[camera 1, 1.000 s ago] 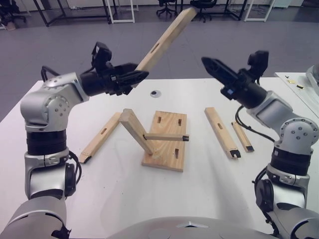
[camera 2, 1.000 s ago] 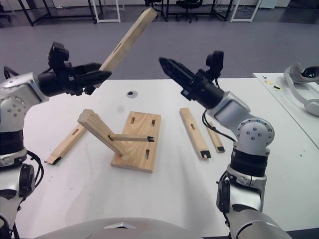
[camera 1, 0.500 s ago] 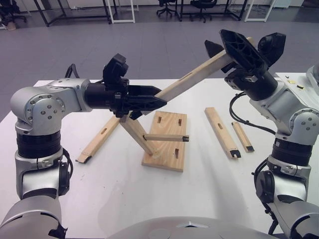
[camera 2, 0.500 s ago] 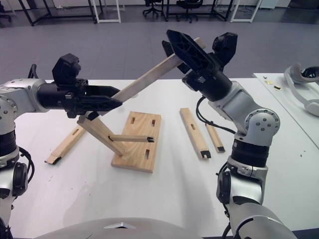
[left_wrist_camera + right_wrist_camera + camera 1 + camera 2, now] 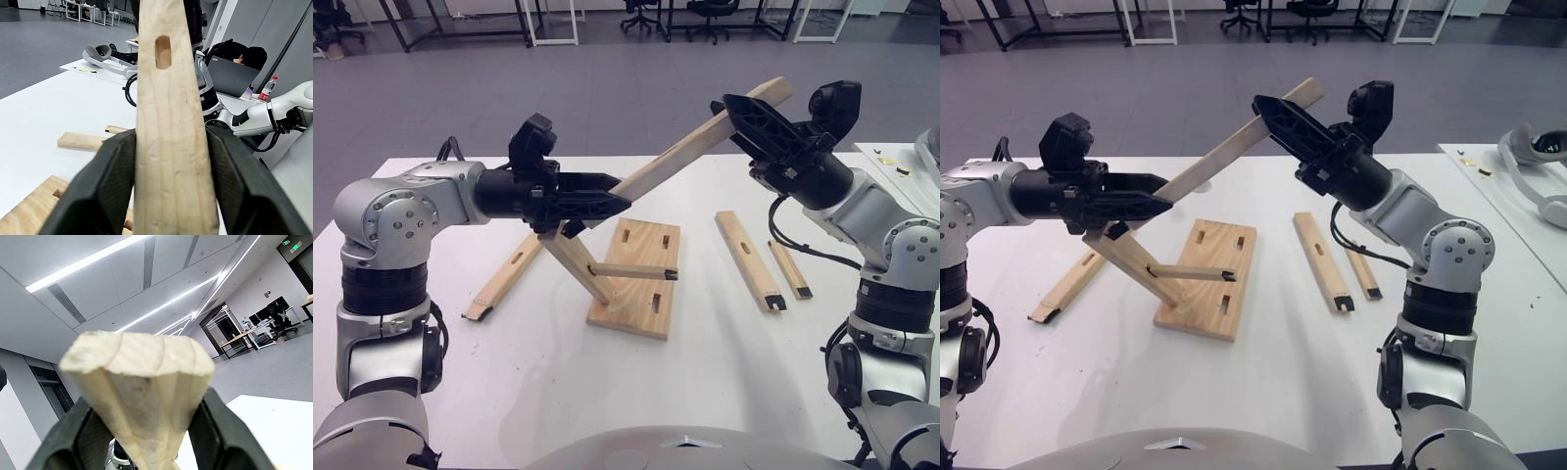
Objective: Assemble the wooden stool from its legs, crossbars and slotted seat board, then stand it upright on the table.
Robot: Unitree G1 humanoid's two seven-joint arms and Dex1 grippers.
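You are holding a long wooden leg (image 5: 675, 162) in the air above the tabletop (image 5: 705, 372), and it is slanting from low on your left to high on your right. Your left tool (image 5: 612, 204) is clamping its lower end, fingers (image 5: 105, 191) pressing on both sides, and your right tool (image 5: 729, 108) is clamping it near the upper end. Below, the slotted seat board (image 5: 641, 284) is lying flat on the tabletop, with a second leg (image 5: 576, 264) leaning tilted, its lower end on the board, and a crossbar (image 5: 634, 270) sticking sideways out of that leg. A third leg (image 5: 504, 276) is lying left of the board; a fourth leg (image 5: 749, 259) and a short crossbar (image 5: 790, 267) are lying side by side to its right
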